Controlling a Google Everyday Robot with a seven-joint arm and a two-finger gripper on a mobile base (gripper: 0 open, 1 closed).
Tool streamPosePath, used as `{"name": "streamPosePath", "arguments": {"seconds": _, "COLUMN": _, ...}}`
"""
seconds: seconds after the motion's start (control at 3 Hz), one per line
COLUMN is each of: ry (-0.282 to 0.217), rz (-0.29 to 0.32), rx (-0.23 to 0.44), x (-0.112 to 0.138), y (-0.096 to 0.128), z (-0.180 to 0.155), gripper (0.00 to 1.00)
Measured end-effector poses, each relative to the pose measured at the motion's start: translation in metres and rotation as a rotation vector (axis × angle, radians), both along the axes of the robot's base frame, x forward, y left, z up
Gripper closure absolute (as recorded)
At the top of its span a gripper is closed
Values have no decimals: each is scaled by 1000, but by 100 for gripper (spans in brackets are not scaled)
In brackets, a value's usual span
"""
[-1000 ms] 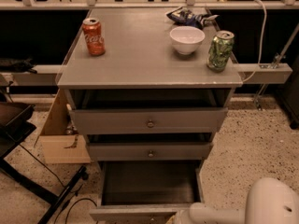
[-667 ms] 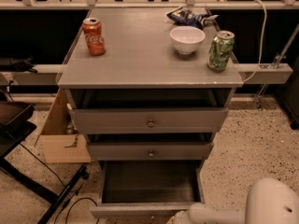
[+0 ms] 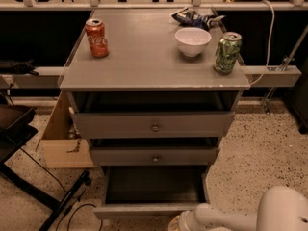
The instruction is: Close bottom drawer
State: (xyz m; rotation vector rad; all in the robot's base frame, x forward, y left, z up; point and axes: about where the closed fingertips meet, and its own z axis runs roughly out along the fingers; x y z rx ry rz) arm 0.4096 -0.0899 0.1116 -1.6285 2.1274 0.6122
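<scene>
The bottom drawer (image 3: 153,186) of the grey cabinet is pulled well out, and its shallow tray looks empty. Its low front panel (image 3: 139,210) is near the bottom edge of the camera view; its knob is visible. My white arm (image 3: 226,219) reaches in from the lower right. My gripper (image 3: 177,224) is at the bottom edge, right at the right part of the drawer's front panel, mostly cut off by the frame. The middle drawer (image 3: 155,156) and the top drawer (image 3: 154,124) each stand slightly out.
On the cabinet top (image 3: 144,57) stand a red cola can (image 3: 96,37), a white bowl (image 3: 192,41), a green can (image 3: 226,52) and a crumpled bag (image 3: 195,17). A cardboard box (image 3: 62,138) and a dark stand with cables (image 3: 29,177) are at the left.
The bottom drawer's front panel has slid a little in toward the cabinet, and my arm's end has moved slightly left and forward with it.
</scene>
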Motion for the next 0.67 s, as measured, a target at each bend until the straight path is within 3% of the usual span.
{"name": "streamPosePath", "arguments": {"seconds": 0.67, "ry": -86, "rz": -33, "rx": 53, "x": 57, "y": 10, "z": 33, "gripper": 100}}
